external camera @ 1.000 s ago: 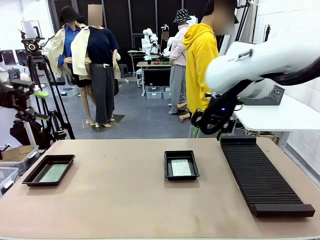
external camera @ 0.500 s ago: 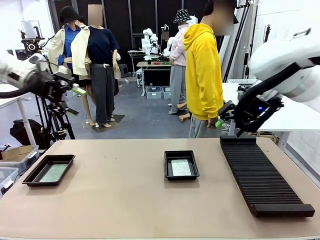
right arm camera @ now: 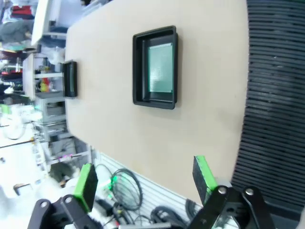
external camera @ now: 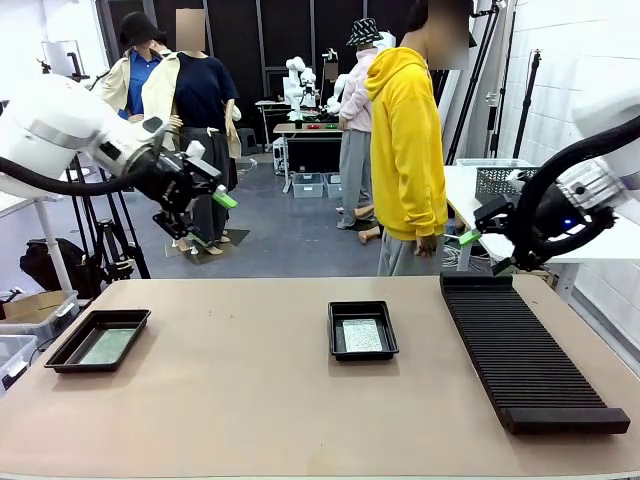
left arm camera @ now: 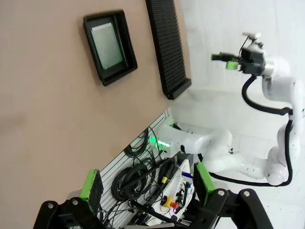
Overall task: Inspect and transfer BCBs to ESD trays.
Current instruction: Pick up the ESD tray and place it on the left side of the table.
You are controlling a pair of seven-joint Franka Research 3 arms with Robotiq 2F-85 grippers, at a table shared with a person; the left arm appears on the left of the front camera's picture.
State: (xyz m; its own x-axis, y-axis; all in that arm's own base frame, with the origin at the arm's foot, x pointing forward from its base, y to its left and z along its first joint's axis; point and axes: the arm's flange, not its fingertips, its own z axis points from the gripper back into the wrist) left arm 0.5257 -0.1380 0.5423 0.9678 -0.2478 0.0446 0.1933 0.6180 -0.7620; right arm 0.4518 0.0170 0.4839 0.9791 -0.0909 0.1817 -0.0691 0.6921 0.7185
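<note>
Holding one BCB (external camera: 362, 334) each, centre tray (external camera: 338, 350) and left tray (external camera: 70, 345), both pincers (left arm camera: 147, 180) (right arm camera: 145, 176) wide open, empty

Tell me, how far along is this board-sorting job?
Judging by the table, mostly done: the middle ESD tray holds a BCB, and the left ESD tray holds another BCB. Nothing is in hand: the left claw and right claw both hang open above the table. The long black ribbed rack shows no boards, so little seems left.

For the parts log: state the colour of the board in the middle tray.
Pale green board in the black middle tray; the right wrist view shows it best.
</note>
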